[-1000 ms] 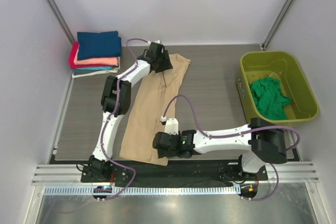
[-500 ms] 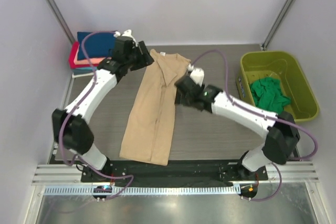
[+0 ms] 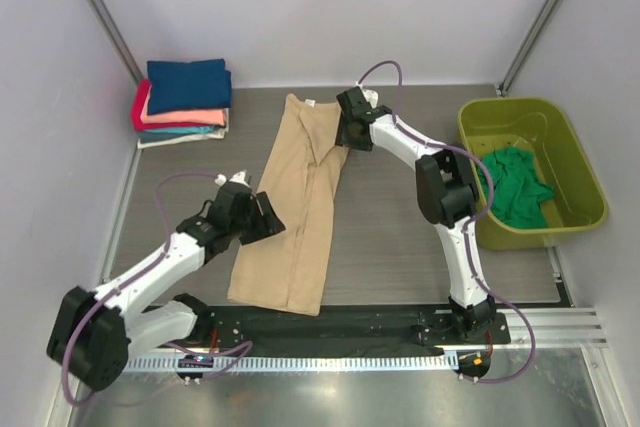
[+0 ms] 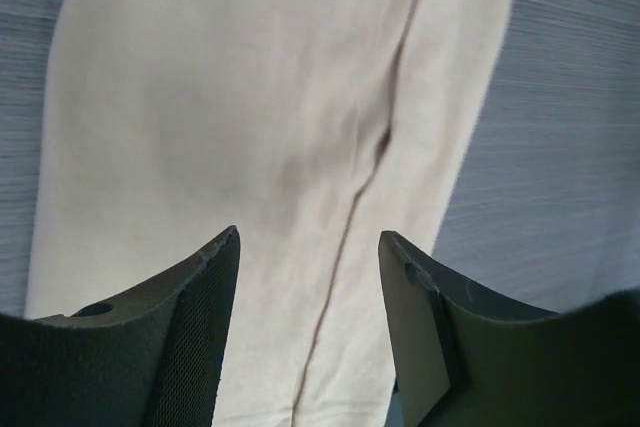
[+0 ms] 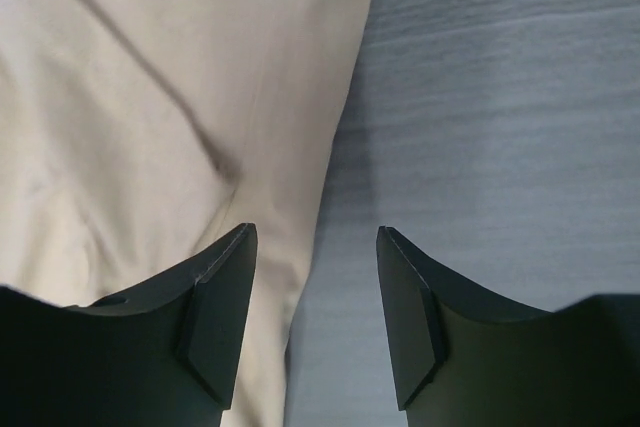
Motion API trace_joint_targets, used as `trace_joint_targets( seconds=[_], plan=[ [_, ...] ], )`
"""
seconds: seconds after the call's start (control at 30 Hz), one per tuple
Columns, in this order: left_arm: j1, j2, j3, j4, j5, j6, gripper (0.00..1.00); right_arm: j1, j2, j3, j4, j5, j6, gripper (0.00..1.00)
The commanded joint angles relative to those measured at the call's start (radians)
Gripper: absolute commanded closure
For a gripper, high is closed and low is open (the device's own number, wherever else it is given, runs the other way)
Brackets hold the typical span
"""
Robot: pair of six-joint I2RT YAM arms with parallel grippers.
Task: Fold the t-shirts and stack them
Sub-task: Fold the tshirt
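The tan shirt lies on the bench, folded lengthwise into a long strip. The left hand hangs open with cloth directly below it. The right hand, also open, straddles the shirt's far right edge. The crosswise fold looks to be next. It calls for each hand to drop, pinch the cloth and carry one end over the other.

White arm links, black joints, purple cables.

On the grey surface I see a tan t-shirt lying centre, folded t-shirts stacked far left, and a green tub on the right.
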Motion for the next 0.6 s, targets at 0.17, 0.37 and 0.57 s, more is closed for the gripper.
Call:
trace_joint_targets(
  seconds=[0.17,0.37,0.57],
  plan=[
    [-0.020,-0.248,-0.131,0.045,-0.044,-0.067,0.41,-0.041,0.208,0.243,0.007,-0.068,-0.063,0.45],
    [-0.021,-0.314,-0.203,0.024,-0.033,-0.079,0.41,-0.064,0.375,0.443,0.011,-0.067,-0.146,0.80],
    [-0.027,-0.342,-0.222,0.007,-0.002,-0.098,0.42,-0.096,0.541,0.714,0.033,-0.174,-0.261,0.48]
  ],
)
